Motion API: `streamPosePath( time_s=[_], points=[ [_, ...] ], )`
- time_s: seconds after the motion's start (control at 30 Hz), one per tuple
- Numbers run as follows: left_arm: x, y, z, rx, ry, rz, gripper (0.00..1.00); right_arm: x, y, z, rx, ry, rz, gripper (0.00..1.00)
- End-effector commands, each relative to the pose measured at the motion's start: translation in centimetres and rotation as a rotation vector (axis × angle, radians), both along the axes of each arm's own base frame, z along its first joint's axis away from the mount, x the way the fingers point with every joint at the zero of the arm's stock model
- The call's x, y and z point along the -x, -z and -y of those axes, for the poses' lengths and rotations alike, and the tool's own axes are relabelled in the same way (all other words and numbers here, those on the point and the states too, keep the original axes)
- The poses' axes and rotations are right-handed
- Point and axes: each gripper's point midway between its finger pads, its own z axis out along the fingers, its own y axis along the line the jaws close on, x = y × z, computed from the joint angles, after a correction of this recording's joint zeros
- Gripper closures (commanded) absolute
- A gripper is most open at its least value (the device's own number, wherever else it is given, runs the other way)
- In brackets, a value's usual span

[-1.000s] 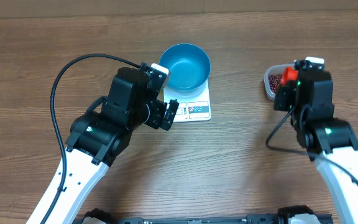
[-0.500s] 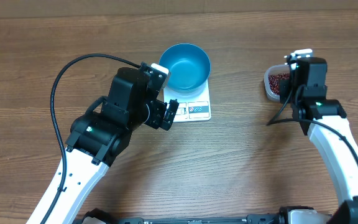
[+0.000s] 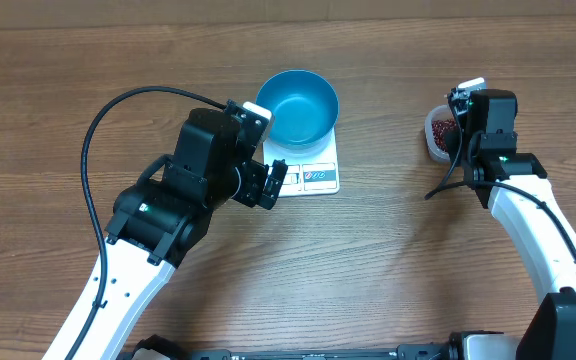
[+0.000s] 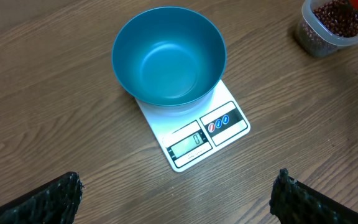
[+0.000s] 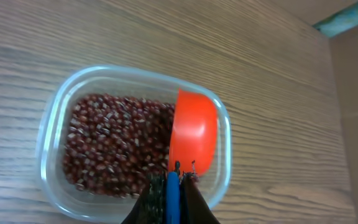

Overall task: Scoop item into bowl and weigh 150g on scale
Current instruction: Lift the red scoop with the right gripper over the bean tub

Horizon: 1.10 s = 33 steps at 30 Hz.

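Movement this time is all on the right side. A second ago the right arm (image 3: 528, 200) was up over the clear tub (image 5: 50, 127) with the red scoop (image 5: 193, 138) clear of it. Now it's come lower and the scoop is down inside the tub's rim. The left arm (image 3: 168, 200) hasn't budged. The blue bowl (image 4: 168, 56) is on the white scale (image 4: 197, 135), and it's empty, not a single bean in there.

So I'd say we're right at the start of the first scoop, nothing weighed yet.

The right jaws are clamped tight on a thin blue strip, which looks like the scoop's handle. The scoop hangs just past their tips, turned on its side. The beans (image 5: 114, 146) are heaped beside it and fill most of the tub. The scoop's edge is right up against the pile, but I honestly can't tell if it's dug in or just resting on top.

The left jaws are spread wide and holding nothing, hovering on the near side of the scale with the bowl just beyond. Tub and bowl are well apart on the surface, so every load has a bit of a trip.
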Motion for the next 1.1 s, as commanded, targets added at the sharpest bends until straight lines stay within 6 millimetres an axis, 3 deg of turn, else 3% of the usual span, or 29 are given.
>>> streamPosePath(
  time_s=[0.0,0.37,0.77,1.07],
  points=[
    [0.0,0.6,-0.1,-0.008,-0.011,-0.012,0.00,-0.3,-1.4,1.1,0.069,0.015,0.014,0.96],
    [0.0,0.5,-0.1,-0.007,-0.011,-0.012,0.00,0.4,-0.6,0.8,-0.008,0.076,0.010,0.96],
    [0.0,0.6,-0.1,-0.008,-0.011,-0.012,0.00,1.0,1.5,2.7,-0.162,0.146,-0.021,0.96],
    [0.0,0.6,-0.1,-0.008,-0.011,-0.012,0.00,0.8,1.9,1.1,-0.259,0.115,-0.025,0.96]
  ],
)
